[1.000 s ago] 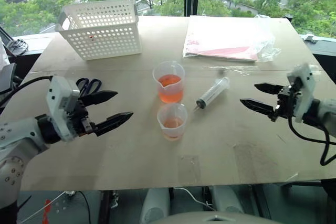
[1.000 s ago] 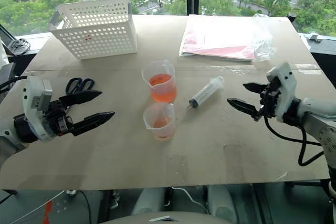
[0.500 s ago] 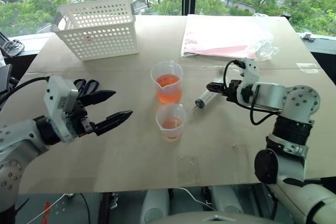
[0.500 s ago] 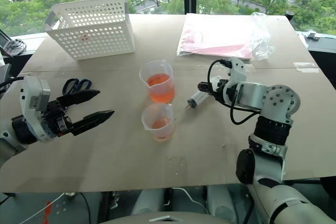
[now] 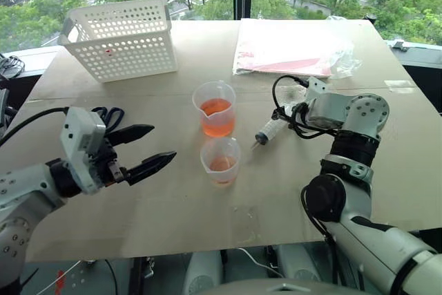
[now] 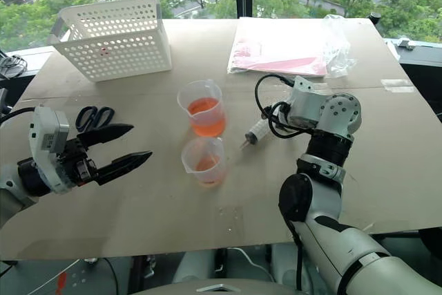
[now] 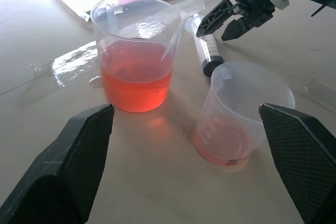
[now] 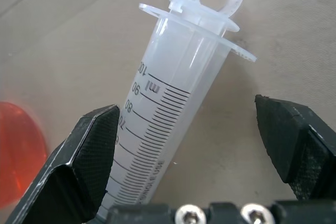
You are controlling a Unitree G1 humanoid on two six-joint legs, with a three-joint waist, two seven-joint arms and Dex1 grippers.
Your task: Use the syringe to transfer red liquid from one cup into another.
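The syringe [image 5: 269, 131] lies flat on the table to the right of the two cups, nozzle toward them, and looks empty. My right gripper [image 8: 186, 106] hangs open just above its plunger end, one finger on each side of the barrel [image 8: 168, 114] with gaps showing. The taller spouted cup [image 5: 215, 108] holds red liquid [image 7: 136, 80] to about half its height. In front of it the smaller cup [image 5: 221, 160] has a thin red layer at the bottom. My left gripper [image 5: 162, 143] is open and empty, left of the cups and pointing at them.
A white perforated basket [image 5: 121, 39] stands at the back left. Black scissors [image 5: 110, 115] lie beside my left gripper. A clear plastic bag with pink sheets [image 5: 290, 46] lies at the back right. Wet patches [image 7: 73, 64] shine on the table near the taller cup.
My right arm has swung in from the right edge and tipped downward, so its open fingers now straddle the syringe. The left gripper has stayed where it was.
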